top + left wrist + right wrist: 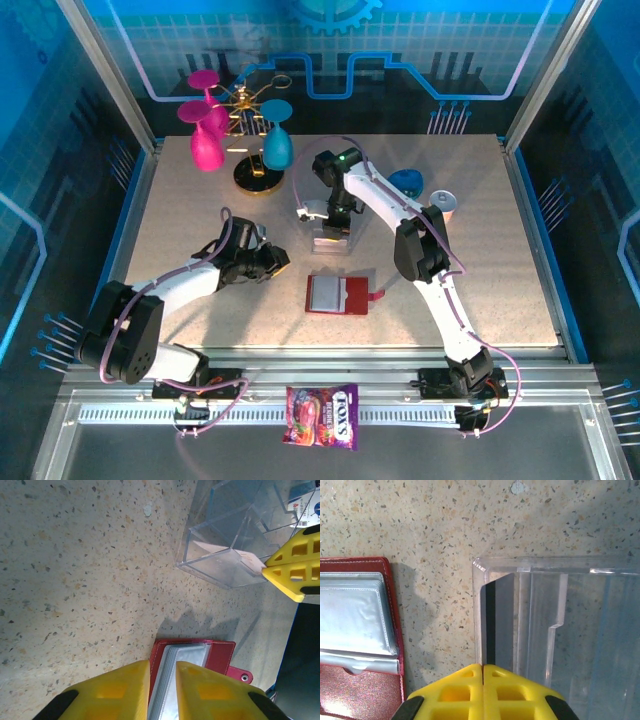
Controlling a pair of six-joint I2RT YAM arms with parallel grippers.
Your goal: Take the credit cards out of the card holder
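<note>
The red card holder [340, 296] lies open on the table, its grey sleeves [355, 615] facing up and its snap tab to the right. My left gripper [283, 264] hovers just left of it; the yellow fingers [120, 690] stand a narrow gap apart, nothing between them, with the card holder [220, 655] beyond. My right gripper [483, 666] is shut, fingertips touching, over the clear plastic box [560, 630]. A dark credit card [490, 625] stands on edge inside the box against its front wall, right ahead of those fingertips. I cannot tell whether they touch it.
A gold rack with pink and teal goblets [240, 130] stands at the back left. A blue object [405, 182] and a small cup [443, 203] sit behind the right arm. A colourful candy bag [322, 415] lies on the front rail.
</note>
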